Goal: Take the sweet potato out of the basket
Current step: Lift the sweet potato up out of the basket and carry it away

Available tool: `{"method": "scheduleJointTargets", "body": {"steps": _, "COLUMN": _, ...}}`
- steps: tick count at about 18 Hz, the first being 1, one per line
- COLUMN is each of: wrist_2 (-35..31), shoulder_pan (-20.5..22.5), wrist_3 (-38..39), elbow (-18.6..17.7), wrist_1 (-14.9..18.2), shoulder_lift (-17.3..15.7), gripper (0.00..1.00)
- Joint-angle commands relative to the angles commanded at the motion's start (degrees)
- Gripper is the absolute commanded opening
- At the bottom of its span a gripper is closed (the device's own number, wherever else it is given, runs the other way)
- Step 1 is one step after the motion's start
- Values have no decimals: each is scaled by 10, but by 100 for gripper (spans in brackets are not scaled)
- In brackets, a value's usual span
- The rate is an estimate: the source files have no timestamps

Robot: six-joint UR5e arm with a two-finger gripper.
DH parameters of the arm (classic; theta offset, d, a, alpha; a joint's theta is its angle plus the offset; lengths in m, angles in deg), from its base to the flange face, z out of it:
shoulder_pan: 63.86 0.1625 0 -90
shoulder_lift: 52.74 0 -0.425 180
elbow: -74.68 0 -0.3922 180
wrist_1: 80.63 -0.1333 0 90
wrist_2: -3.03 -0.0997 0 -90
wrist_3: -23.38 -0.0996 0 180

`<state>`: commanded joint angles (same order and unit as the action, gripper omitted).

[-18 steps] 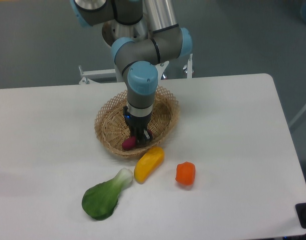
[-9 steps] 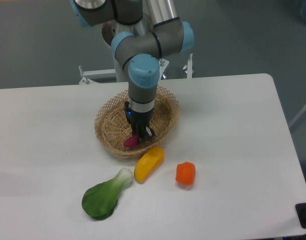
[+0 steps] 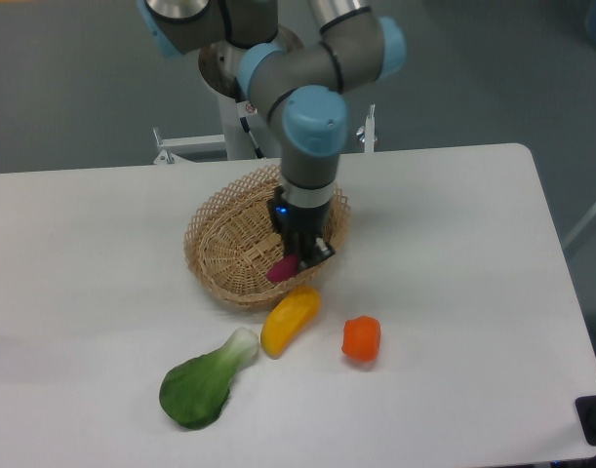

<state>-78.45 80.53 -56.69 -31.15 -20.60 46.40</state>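
The sweet potato (image 3: 282,268), a small magenta oblong, hangs in my gripper (image 3: 299,259), which is shut on it. It is lifted off the floor of the basket (image 3: 219,234), over the basket's front right part near the rim. The wicker basket sits at mid-table. My arm comes down from the back and hides part of the basket's far right rim.
A yellow oblong vegetable (image 3: 290,318) lies just in front of the basket. An orange pepper (image 3: 361,338) sits to its right, and a green leafy vegetable (image 3: 205,383) lies at the front left. The arm's base stands behind the table.
The gripper has risen and shifted right with the sweet potato in it, from the basket's front middle toward its right rim. The arm's wrist swung right too.
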Motion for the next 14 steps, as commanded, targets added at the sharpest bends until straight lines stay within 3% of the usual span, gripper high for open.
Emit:
{"method": "scheduleJointTargets", "body": {"steps": 5, "wrist_2": -3, "shoulder_pan": 47, "wrist_3": 0, "elbow": 28, "wrist_1": -2, "shoulder_lift": 10, "gripper": 34}}
{"method": "scheduleJointTargets", "body": {"steps": 9, "wrist_2": -4, "shoulder_pan": 93, "wrist_3": -2, "elbow": 52, "wrist_1": -15, "shoulder_lift": 38, "gripper": 33}}
{"method": "scheduleJointTargets", "body": {"steps": 14, "wrist_2": -5, "shoulder_pan": 120, "wrist_3": -4, "elbow": 124, "wrist_1": -16, "shoulder_lift": 89, "gripper": 33}}
